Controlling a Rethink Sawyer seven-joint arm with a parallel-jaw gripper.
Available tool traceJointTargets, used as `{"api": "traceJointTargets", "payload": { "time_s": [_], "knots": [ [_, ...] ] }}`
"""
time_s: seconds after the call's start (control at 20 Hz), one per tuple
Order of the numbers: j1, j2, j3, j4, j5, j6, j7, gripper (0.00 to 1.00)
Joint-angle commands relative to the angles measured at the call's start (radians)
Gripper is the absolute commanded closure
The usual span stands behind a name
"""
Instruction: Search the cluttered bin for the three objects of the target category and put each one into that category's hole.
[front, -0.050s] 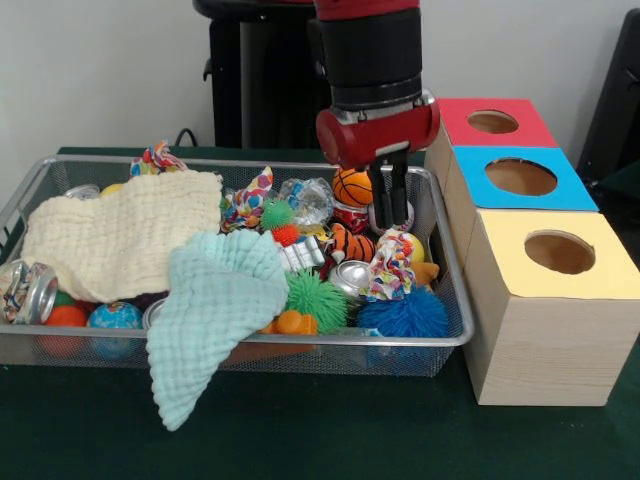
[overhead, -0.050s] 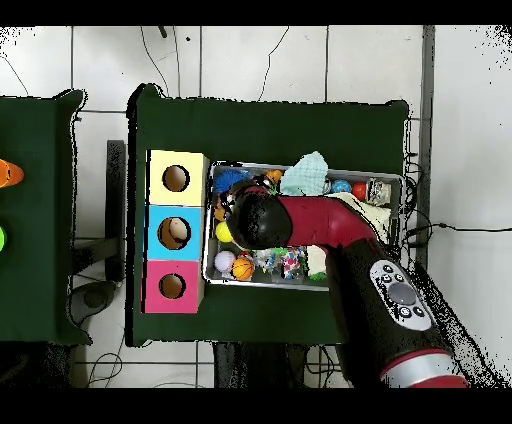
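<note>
Fingers (front, -0.050s: 390, 205) hang narrowly parted, gripping nothing, over the bin's (front, -0.050s: 455, 300) toys near its box-side rim, just beside the orange ball (front, -0.050s: 352, 186). Two cloths (front, -0.050s: 215, 300) bury much clutter. Green counter (front, -0.050s: 330, 440) lies bare out front.

Cloths (front, -0.050s: 160, 260) atop clutter, perhaps in bin (front, -0.050s: 440, 345)

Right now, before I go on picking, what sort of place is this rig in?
Most likely a robotics lab test bench, not a home: a green-covered table holding a wire bin of mixed toys, three wooden sorting boxes with coloured tops and holes, and loose cables on a tiled floor.
</note>
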Motion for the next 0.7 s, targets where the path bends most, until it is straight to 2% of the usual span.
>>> {"api": "traceJointTargets", "payload": {
  "time_s": [0.05,0.25,0.55,0.6,0.7],
  "knots": [
    [-0.011,-0.047,0.044,0.017,0.038,0.109,0.088,1.0],
    [-0.011,-0.046,0.046,0.025,0.043,0.101,0.088,1.0],
    [0.001,0.009,0.028,0.017,0.021,0.037,0.103,1.0],
    [0.001,0.014,0.025,0.017,0.015,0.026,0.103,0.0],
    [-0.006,0.019,0.027,0.025,0.013,0.002,0.109,0.0]
  ]
}}
